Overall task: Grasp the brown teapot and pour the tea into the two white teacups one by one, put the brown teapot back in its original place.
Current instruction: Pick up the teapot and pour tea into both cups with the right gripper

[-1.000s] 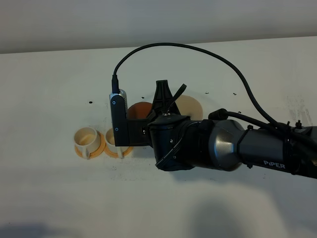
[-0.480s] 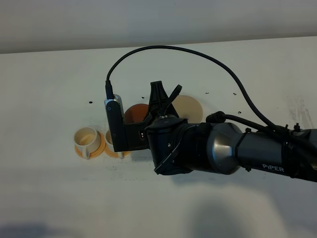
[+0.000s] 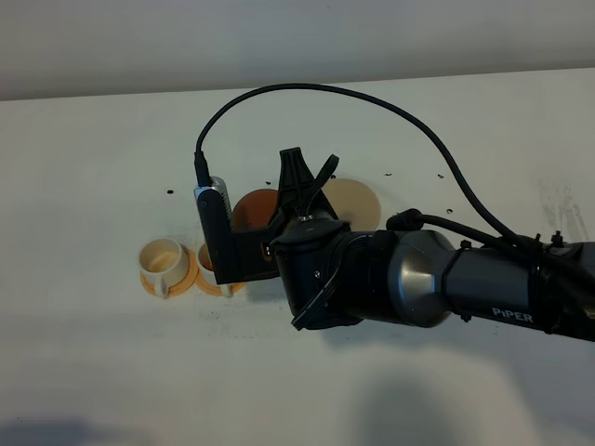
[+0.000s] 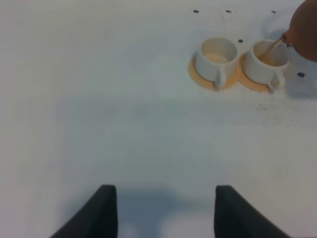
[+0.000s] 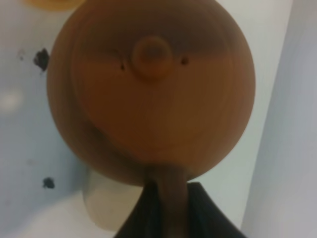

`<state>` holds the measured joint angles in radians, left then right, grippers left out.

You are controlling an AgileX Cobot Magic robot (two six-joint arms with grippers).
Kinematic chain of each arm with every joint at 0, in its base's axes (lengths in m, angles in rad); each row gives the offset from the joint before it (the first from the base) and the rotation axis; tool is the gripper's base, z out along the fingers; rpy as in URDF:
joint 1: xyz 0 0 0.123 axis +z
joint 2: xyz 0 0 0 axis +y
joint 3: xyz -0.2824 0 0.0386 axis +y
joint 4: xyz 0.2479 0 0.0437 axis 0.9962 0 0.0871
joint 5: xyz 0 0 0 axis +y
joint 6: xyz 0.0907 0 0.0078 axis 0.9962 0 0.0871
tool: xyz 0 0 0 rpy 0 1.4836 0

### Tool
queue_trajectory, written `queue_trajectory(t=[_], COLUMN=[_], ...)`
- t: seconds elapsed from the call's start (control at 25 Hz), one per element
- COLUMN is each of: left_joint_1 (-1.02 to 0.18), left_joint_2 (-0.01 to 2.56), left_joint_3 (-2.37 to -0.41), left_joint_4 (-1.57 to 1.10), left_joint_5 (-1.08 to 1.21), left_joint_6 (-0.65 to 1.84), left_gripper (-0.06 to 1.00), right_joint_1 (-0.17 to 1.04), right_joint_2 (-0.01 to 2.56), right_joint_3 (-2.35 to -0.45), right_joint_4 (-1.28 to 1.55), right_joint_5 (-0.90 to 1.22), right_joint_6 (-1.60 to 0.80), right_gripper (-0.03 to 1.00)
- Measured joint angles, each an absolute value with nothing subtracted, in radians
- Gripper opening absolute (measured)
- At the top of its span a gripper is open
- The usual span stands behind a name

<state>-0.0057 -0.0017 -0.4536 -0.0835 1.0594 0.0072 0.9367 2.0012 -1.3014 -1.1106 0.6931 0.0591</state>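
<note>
The brown teapot (image 3: pixel 251 212) hangs above the table, tilted toward the cups, and fills the right wrist view (image 5: pixel 153 94). My right gripper (image 3: pixel 309 177) is shut on its loop handle (image 5: pixel 167 198). Two white teacups stand side by side on orange saucers: the outer one (image 3: pixel 163 257) (image 4: pixel 216 53) and the one nearer the teapot (image 3: pixel 205 260) (image 4: pixel 266 58), partly hidden by my wrist camera mount. In the left wrist view the teapot's edge (image 4: pixel 304 27) shows, and a thin brown line runs from its spout into the nearer cup. The beige coaster (image 3: pixel 358 203) lies bare. My left gripper (image 4: pixel 166 210) is open, empty and well short of the cups.
My right arm (image 3: pixel 446 279) reaches across the middle of the white table (image 3: pixel 93 139). Its black cable (image 3: pixel 372 98) arcs over the coaster. Small dark specks (image 3: pixel 170 192) dot the table. A grey wall (image 3: pixel 297 37) runs along the far edge.
My right gripper has hardly moved, with the teapot still in it. The cups have not moved.
</note>
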Motion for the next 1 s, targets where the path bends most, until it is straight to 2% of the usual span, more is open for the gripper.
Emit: queue_trajectory(t=[1.0], left_joint_1=[-0.006], left_joint_2=[-0.002], left_joint_3=[-0.454], left_joint_4=[-0.083], left_joint_5=[1.059], left_joint_6=[0.006], left_gripper=[0.44], right_joint_1=[0.937], right_joint_2=[2.001], right_joint_3=[-1.301], right_joint_4=[-1.185], right_joint_5=[0.726], right_joint_6=[0.040], right_gripper=[0.11])
